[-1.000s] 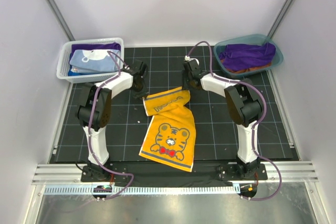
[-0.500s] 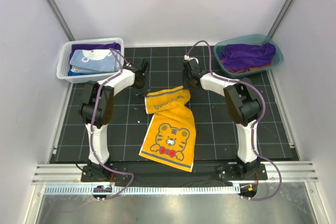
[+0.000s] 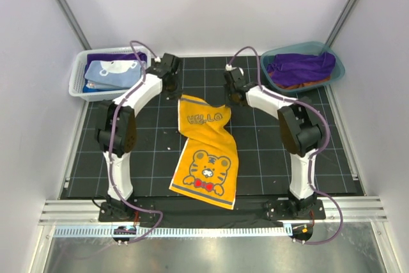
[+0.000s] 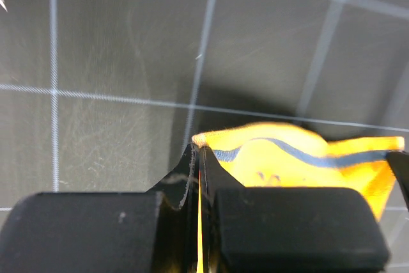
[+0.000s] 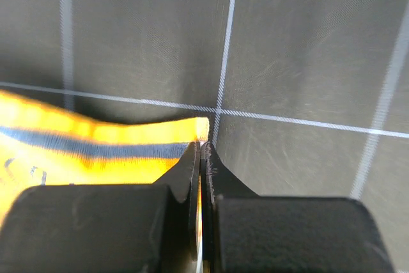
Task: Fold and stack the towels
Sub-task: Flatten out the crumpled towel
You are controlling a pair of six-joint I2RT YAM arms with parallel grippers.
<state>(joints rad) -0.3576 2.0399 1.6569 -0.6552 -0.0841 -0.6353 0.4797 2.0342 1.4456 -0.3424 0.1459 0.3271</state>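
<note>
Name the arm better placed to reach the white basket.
Left. The left hand, gripping the yellow towel, is nearest the white basket; the right hand sits by the teal tub.

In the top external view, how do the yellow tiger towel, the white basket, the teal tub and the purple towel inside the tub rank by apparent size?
1. yellow tiger towel
2. white basket and teal tub: they look about alike, so I do not rank them
3. purple towel
</note>
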